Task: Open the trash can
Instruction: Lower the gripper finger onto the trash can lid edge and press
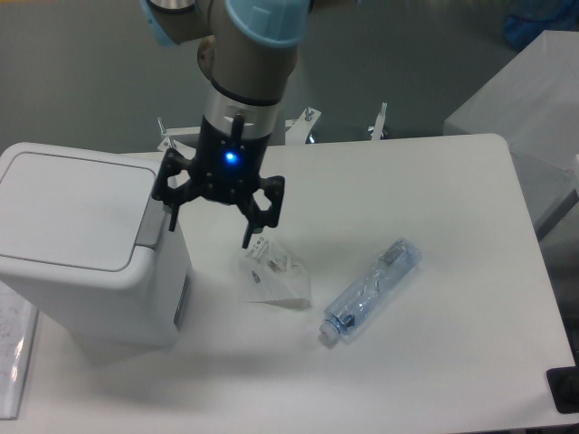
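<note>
The trash can (77,244) is a large white boxy bin at the left of the table. Its flat lid is down. Its grey push tab (151,221) sits at the lid's right edge. My gripper (210,226) is open and empty, with its fingers pointing down. Its left finger (171,215) is right beside the grey tab, and I cannot tell if it touches it. Its right finger hangs high above the small clear bag (271,276).
A small clear plastic bag with a white label lies right of the bin. A clear plastic bottle (371,289) lies on its side further right. A white box (534,108) stands off the table at the far right.
</note>
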